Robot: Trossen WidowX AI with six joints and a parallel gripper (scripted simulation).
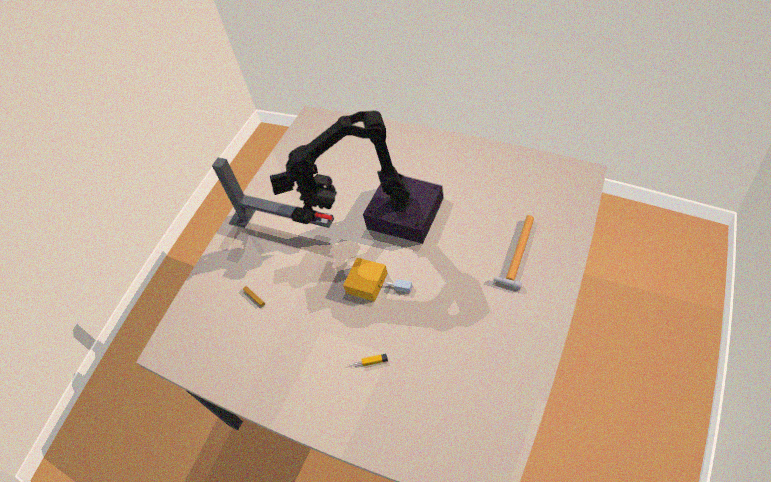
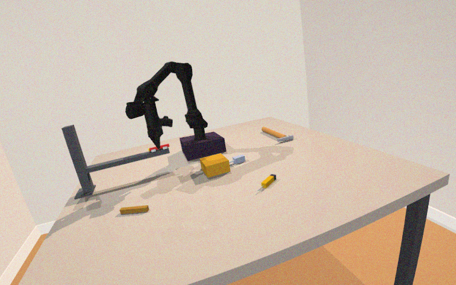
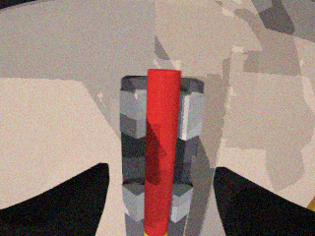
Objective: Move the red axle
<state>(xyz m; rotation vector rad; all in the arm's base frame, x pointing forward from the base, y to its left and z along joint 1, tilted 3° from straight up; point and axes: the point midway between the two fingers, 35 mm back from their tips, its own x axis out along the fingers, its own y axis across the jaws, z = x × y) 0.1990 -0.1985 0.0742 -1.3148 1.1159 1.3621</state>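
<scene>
Setting: workshop-type bench corner; exact room kind cannot be told. Evidence: orange-handled hammer with grey metal head [image 1: 518,251] [image 2: 275,133] and yellow tool with dark end cap [image 1: 374,360] [image 2: 268,181] on broad beige tabletop [image 1: 448,383] [image 2: 222,219]. Plain pale walls [image 1: 496,71] [image 2: 151,31], white skirting, orange-brown floor [image 1: 651,311] [image 2: 374,244].

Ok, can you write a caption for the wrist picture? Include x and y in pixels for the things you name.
Red axle [image 3: 162,118] resting in V-blocks [image 3: 133,115], open gripper [image 3: 161,175] around it.

The pale beige desk [image 1: 460,383] [image 2: 222,226] [image 3: 44,113] carries a grey bracket [image 1: 268,206] [image 2: 116,163] standing at left, a dark purple block [image 1: 403,218] [image 2: 204,149] on the far side, a yellow block [image 1: 365,279] [image 2: 215,166] near the middle, an orange-handled hammer [image 1: 520,248] [image 2: 274,133] at far right, an ochre bar [image 1: 253,296] [image 2: 134,210] at near left and a yellow-handled tool [image 1: 373,360] [image 2: 268,181] nearer than the yellow block.
</scene>
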